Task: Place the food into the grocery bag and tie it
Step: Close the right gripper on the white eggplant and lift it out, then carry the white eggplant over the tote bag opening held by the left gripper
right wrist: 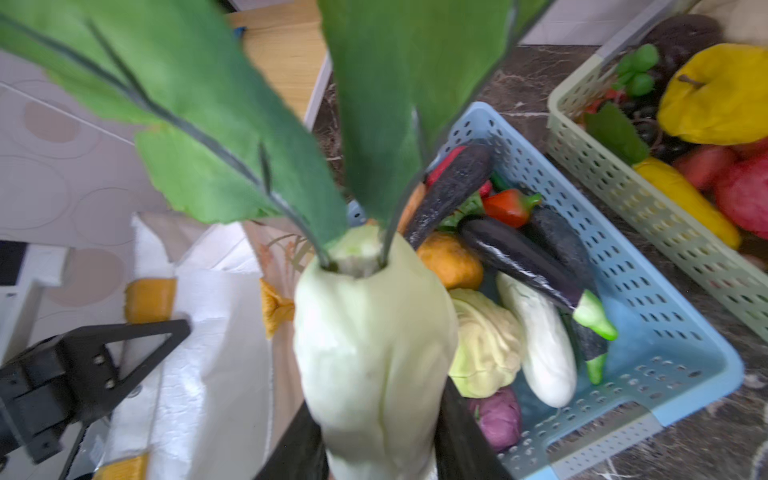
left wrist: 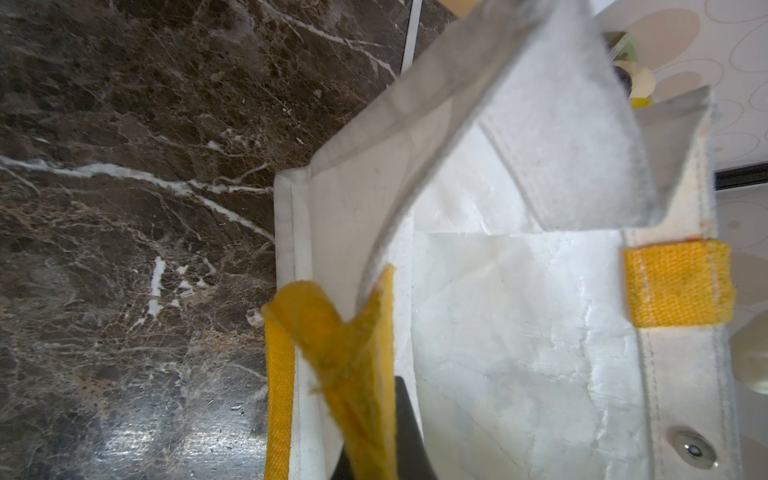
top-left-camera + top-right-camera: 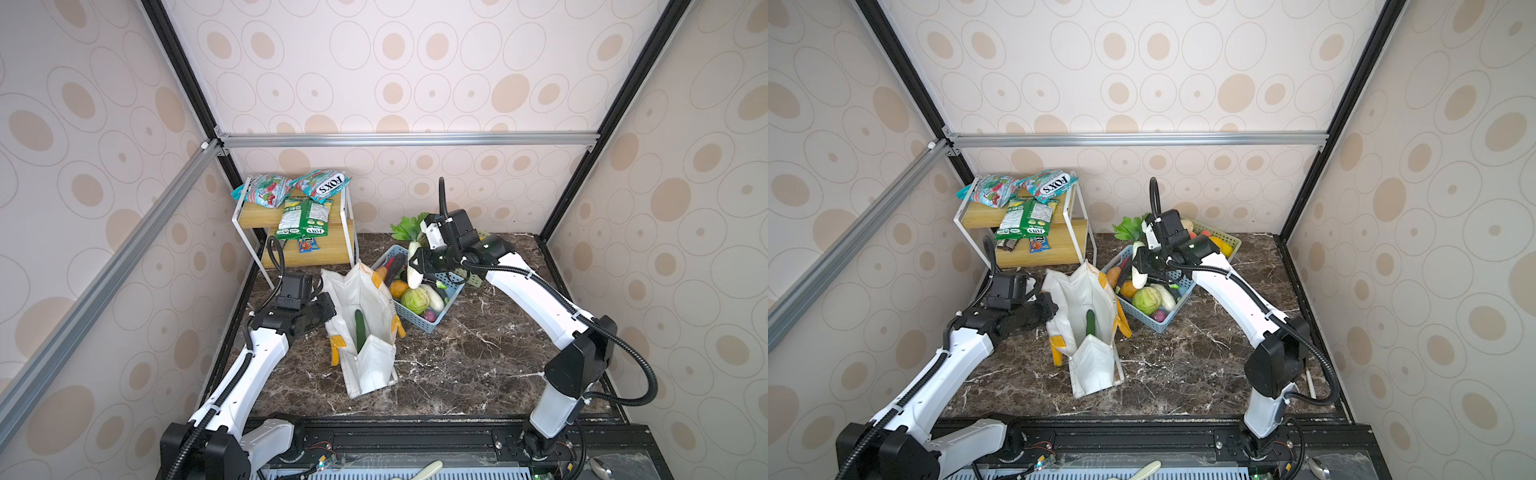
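One teal-and-white foil snack packet (image 3: 328,187) on the two-step wooden shelf (image 3: 332,251) reads "FOX'S", upside down from the robot's side. The print on the green packet (image 3: 305,216) below it reads "FOX'S" too.

The right gripper (image 3: 417,262) is clamped around the middle of a long white plastic radish with green leaves (image 3: 414,279), up above the blue slotted plastic basket (image 3: 415,319) of toy vegetables. The radish's long axis stands near upright — leaves up and toward the back wall, blunt root end down over the basket.

The left gripper (image 3: 329,309) is pinched shut on the left wall of the white fabric grocery bag with yellow-orange handles (image 3: 374,365). The bag stands open on the dark marble tabletop (image 3: 478,365), just beside the blue basket. A dark green toy cucumber (image 3: 360,330) lies inside, along the bag's length.

Only the left wrist view shows a metal snap button (image 2: 692,451) on the bag's inner rim. Only the right wrist view looks clearly into the pale green slotted basket (image 1: 623,195) — a yellow fruit (image 1: 715,95) and red ones, partly hidden by the arm in both top views.
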